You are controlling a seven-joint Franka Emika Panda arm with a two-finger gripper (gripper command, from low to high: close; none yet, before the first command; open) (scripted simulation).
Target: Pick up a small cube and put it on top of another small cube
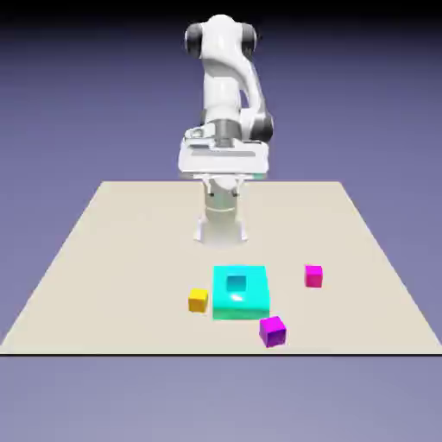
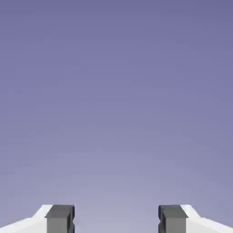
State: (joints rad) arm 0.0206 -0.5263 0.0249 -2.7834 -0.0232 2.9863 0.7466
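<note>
The small hot-pink cube (image 1: pixel 313 275) rests on the table toward the exterior view's right. Nearer the front edge sits the small purple-violet cube (image 1: pixel 273 330), apart from it. My gripper (image 1: pixel 222 179) hangs high near the robot's base at the table's far side, far from both cubes. In the hand view my gripper (image 2: pixel 116 220) is open: the two grey fingertips (image 2: pixel 60 218) stand wide apart with nothing between them, only the plain backdrop ahead. No cube appears in the hand view.
A large teal block (image 1: pixel 240 292) with a square recess lies to the left of the cubes at the table's middle front. A yellow-orange cube (image 1: pixel 198 300) sits just to its left in the exterior view. The robot's base (image 1: pixel 221 226) stands behind the block.
</note>
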